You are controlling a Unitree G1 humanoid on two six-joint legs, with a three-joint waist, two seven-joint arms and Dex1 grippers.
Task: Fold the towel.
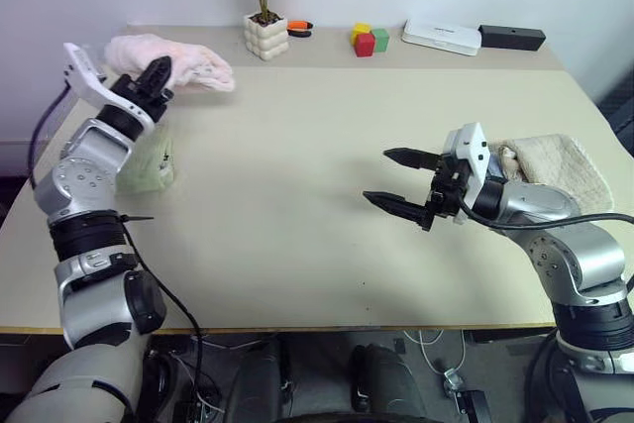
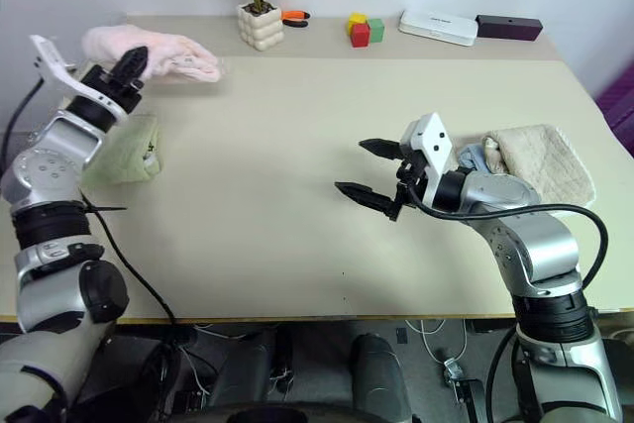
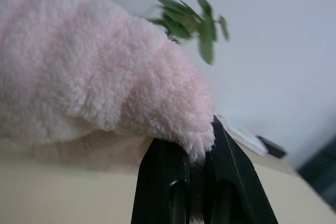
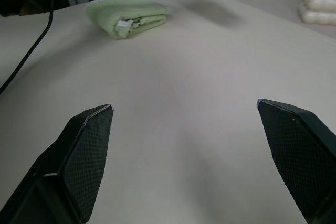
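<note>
The left gripper (image 3: 197, 153) pinches the soft, light, floppy towel (image 1: 178, 56) by an edge; the right gripper (image 1: 401, 181) waits open. Grab corners.

Towel (image 1: 183, 59) far left above table (image 1: 297, 205) (plant (image 1: 265, 7) behind), folded towel (image 1: 149, 167) beneath.

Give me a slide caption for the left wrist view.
Left gripper shut on the pale pink towel, bunched above the tabletop, plant leaves behind.
</note>
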